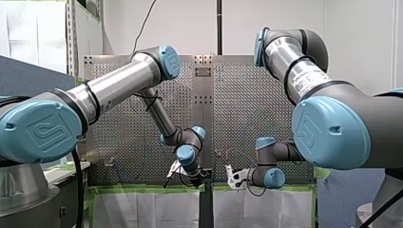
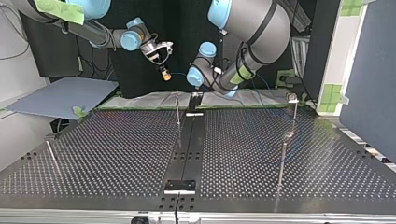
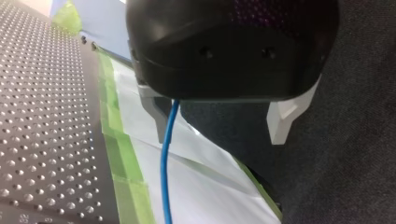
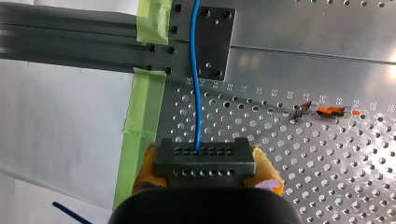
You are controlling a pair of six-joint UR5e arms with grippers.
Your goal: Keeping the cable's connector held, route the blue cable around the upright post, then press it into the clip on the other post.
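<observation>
Bench trial, cable routing: my right gripper [image 4: 205, 173] has its yellow pads [image 4: 267, 167] clenched on either side of the black connector [image 4: 204, 156]. The blue cable [image 4: 196, 84] runs straight ahead of it, over a dark bracket [image 4: 212, 39] and on out of sight. My left gripper [image 3: 218, 122] hangs with its pale fingers [image 3: 150, 107] spread and nothing between them. The cable drops close past one finger, and whether it touches cannot be told.

In the top view both grippers sit at upper centre of the frame, by the taped far edge of the perforated table [image 2: 116, 149]. They are close to a thin post [image 2: 178, 111] just left of centre and well apart from a second post [image 2: 294, 112] at upper right. An orange-and-metal fitting [image 4: 329, 110] on the table beside the right gripper may be the clip, though that is unsure.

By the look of it the routing has not begun, and the risks lie in the travel ahead. With the left gripper's fingers released, nothing steers the loose run of cable. It could hook on that nearby finger or on the table's edge, pull taut, and drag the connector askew in the pads. A sweep that is too tight might bend the slender post rather than wrap it. The two wrists also work close together, so a careless turn could bring them into contact
</observation>
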